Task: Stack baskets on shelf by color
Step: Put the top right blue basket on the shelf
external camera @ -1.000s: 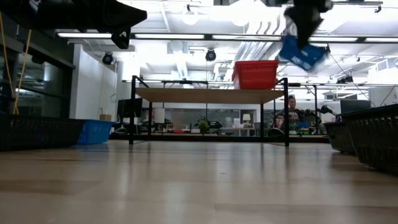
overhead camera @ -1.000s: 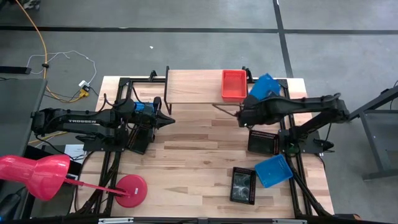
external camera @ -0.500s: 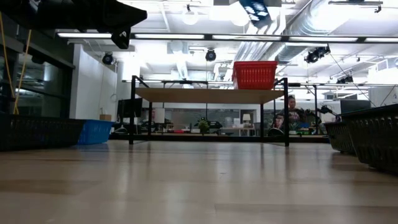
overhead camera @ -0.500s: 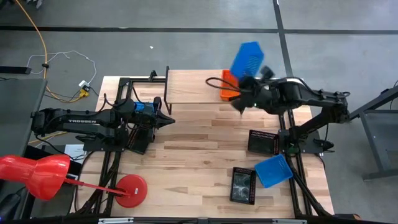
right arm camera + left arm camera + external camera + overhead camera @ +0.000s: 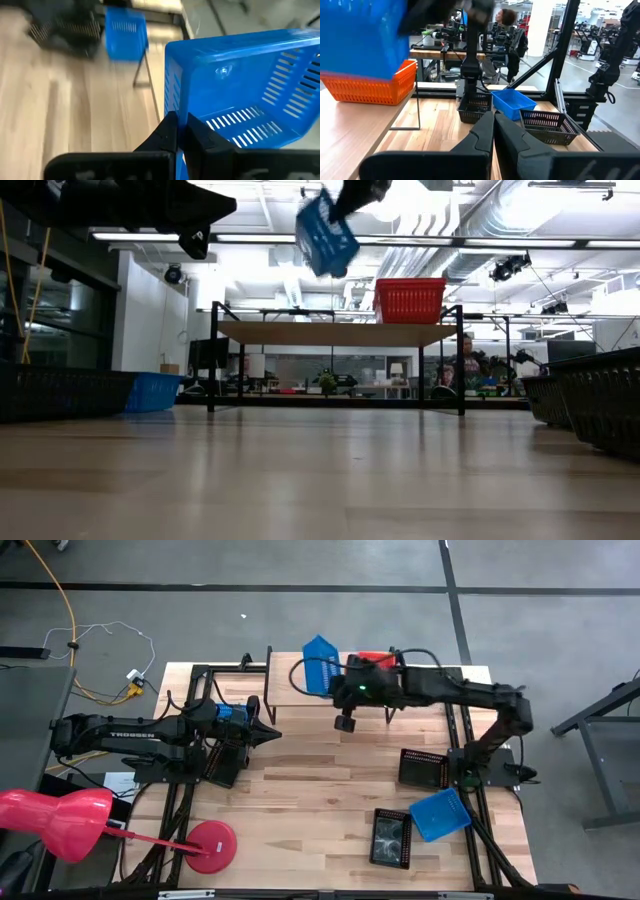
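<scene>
Fig.: R arm carries a blue basket in the air above the shelf.

R tool is closed on the rim of the blue basket, which hangs tilted over the shelf's mid part, not touching the plank; in the low view it sits high, above and to one side of the red-orange basket. That red-orange basket rests on the shelf toward the R arm's end, partly hidden under the arm in the high view. L tool is closed w/ nothing in it, held over the desk near the shelf's other end. On the desk by the R arm's base: a black basket, a second blue basket, and another black basket just beside it. A red lamp base stands at the desk's near L corner.
</scene>
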Motion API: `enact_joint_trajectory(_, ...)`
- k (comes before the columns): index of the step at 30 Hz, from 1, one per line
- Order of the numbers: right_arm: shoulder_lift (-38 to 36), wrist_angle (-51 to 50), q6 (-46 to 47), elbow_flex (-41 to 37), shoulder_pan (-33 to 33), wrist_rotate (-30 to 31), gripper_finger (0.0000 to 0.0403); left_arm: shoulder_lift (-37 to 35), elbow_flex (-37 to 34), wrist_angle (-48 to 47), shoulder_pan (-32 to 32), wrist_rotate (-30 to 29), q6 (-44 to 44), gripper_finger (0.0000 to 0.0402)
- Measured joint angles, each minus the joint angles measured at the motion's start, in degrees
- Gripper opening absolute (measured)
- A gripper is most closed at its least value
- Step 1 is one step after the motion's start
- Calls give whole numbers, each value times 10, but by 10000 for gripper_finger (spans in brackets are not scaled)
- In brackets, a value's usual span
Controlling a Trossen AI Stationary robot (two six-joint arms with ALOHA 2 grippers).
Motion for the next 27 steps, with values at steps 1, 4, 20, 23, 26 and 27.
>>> enact_joint_trajectory(1,9,-11,4,0,-6,-1,0,0,0,0,0,0,0,0)
enact_joint_trajectory(4,34,-33,15,0,-21,-4,0,0,0,0,0,0,0,0)
enact_joint_trajectory(20,54,-126,42,-1,-37,20,0,0,0,0,0,0,0,0)
enact_joint_trajectory(23,54,-123,51,-1,-37,20,0,0,0,0,0,0,0,0)
enact_joint_trajectory(26,54,-123,53,-1,-37,12,0,0,0,0,0,0,0,0)
enact_joint_trajectory(27,55,-123,53,-1,-38,14,0,0,0,0,0,0,0,0)
